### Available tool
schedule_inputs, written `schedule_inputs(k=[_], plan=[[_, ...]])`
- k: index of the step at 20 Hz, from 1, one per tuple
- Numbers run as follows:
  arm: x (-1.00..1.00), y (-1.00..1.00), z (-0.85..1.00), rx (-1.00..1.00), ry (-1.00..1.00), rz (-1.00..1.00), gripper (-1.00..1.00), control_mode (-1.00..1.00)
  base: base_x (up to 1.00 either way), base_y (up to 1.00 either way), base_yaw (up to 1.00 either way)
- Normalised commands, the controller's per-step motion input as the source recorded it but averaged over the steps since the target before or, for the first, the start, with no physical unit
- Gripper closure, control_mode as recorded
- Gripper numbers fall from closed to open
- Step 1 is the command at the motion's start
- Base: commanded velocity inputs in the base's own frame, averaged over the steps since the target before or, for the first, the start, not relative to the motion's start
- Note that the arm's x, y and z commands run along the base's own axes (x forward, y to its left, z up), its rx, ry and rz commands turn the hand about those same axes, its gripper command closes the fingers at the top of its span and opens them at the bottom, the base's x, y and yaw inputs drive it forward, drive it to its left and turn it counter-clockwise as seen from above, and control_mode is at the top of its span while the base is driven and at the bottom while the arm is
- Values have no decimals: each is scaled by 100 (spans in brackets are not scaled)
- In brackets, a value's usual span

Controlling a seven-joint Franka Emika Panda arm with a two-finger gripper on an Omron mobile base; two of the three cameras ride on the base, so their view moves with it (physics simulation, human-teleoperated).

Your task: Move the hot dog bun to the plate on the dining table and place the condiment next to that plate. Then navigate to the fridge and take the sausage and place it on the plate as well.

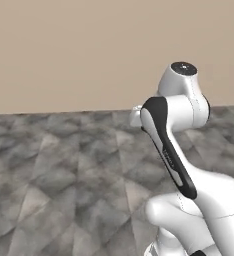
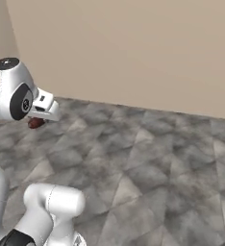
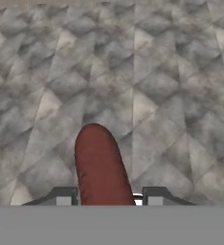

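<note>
Grey floor below; gripper (image 3: 106,198) apparently clasps sausage (image 3: 101,167), pointing forward.

A bare indoor room, rendered: a grey marbled tile floor (image 1: 64,175) runs to a plain beige wall (image 1: 79,50) at the far side. Nothing shown marks it as a kitchen.

Open grey stone-patterned floor (image 1: 64,175) spreads wide under and ahead of the gripper (image 3: 106,198) (which carries the sausage (image 3: 100,167) jutting forward between its fingers), with nothing standing on it up to the bare beige wall (image 2: 133,48) beyond.
</note>
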Motion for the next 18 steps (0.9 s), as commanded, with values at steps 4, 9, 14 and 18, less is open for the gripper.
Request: schedule_inputs(k=[4,9,14,18], plan=[[0,0,0,0,0,0,100,100,100,-45,-53],[0,0,0,0,0,0,100,100,100,-43,-53],[0,0,0,0,0,0,100,100,100,-42,-53],[0,0,0,0,0,0,100,100,100,-35,-54]])
